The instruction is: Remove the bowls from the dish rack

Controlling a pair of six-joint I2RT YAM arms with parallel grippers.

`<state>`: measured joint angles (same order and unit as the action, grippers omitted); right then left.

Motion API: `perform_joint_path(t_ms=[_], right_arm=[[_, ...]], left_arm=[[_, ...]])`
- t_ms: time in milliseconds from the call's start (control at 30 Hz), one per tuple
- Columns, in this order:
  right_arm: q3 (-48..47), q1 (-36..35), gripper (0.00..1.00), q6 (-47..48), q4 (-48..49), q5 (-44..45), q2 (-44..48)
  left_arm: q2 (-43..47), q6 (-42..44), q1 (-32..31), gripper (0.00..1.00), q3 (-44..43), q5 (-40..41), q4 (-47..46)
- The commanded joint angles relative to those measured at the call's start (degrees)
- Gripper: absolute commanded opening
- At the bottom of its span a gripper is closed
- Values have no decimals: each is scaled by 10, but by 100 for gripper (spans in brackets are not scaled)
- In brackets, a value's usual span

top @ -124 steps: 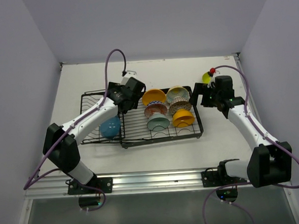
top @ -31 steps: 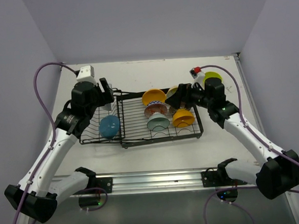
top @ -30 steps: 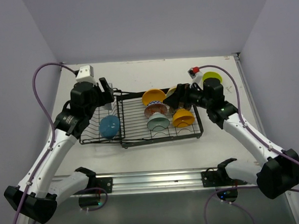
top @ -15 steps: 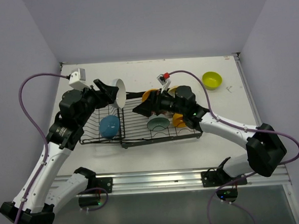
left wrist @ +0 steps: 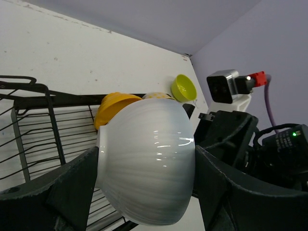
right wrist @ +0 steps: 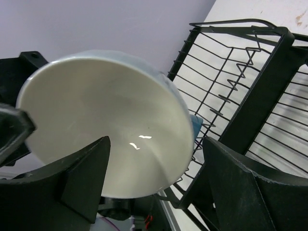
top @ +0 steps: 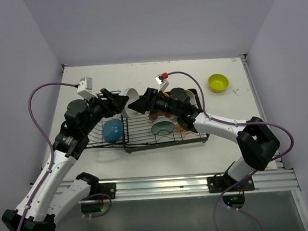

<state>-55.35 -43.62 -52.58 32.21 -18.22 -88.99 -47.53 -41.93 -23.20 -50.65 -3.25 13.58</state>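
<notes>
My left gripper (top: 122,102) is shut on a white bowl (top: 128,102) and holds it on its side above the black wire dish rack (top: 145,139). In the left wrist view the white bowl (left wrist: 147,163) fills the gap between my fingers (left wrist: 62,192). My right gripper (top: 136,104) is open, right in front of the bowl's mouth. In the right wrist view the bowl's inside (right wrist: 96,139) sits between the spread fingers (right wrist: 250,187). A blue bowl (top: 113,130), a pale teal bowl (top: 163,127) and an orange-yellow bowl (top: 187,125) stay in the rack.
A yellow-green bowl (top: 218,81) stands on the table at the far right, also in the left wrist view (left wrist: 185,87). My right arm reaches across the rack and hides the bowls behind it. Purple walls close in the table on three sides.
My left gripper has lifted the white bowl off the rack. My right arm has swung left across the rack, open, up to the bowl's mouth.
</notes>
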Motion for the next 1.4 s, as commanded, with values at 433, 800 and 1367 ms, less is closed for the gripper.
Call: perform_joint_path(t_ms=[433, 800, 1367], right_arm=[[-27, -12, 9, -8, 30, 34, 0], [-85, -3, 0, 48, -119, 71, 29], [-171, 297, 0, 221, -452, 84, 116]], left_arm=[[29, -37, 4, 23, 35, -35, -110], [-14, 86, 4, 100, -32, 8, -15], [-26, 273, 4, 100, -59, 207, 36]])
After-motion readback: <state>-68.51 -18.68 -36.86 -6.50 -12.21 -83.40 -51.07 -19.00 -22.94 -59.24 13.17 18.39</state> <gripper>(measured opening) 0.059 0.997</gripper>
